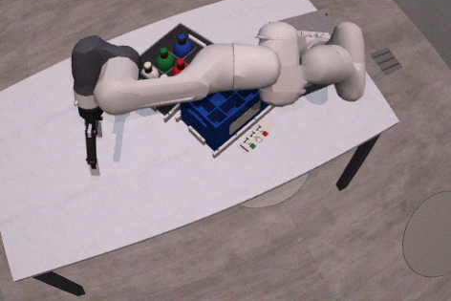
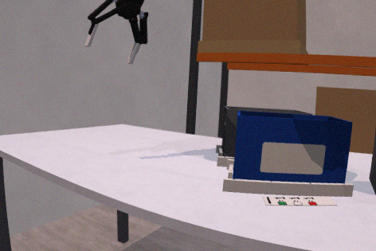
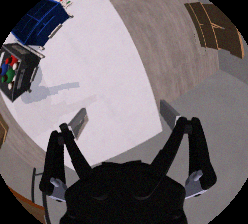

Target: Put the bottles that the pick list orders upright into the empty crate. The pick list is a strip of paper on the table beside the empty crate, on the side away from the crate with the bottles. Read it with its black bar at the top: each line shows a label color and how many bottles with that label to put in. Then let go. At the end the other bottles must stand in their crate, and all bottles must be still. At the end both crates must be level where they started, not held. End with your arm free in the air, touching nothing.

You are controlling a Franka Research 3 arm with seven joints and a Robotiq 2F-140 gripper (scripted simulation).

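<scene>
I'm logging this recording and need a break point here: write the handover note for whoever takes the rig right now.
Gripper: wide open, empty, high above the table, well away from both crates.
Bottles: blue, green, red and white show upright in the black crate; the arm hides the rest of it.
Blue crate: the cells in view hold nothing.
Pick list: beside the blue crate; counts unreadable.
Done: nothing. Left: read list, move the ordered bottles, release.

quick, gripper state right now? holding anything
Gripper: open wide, holding nothing, up in the air above the table.
</scene>
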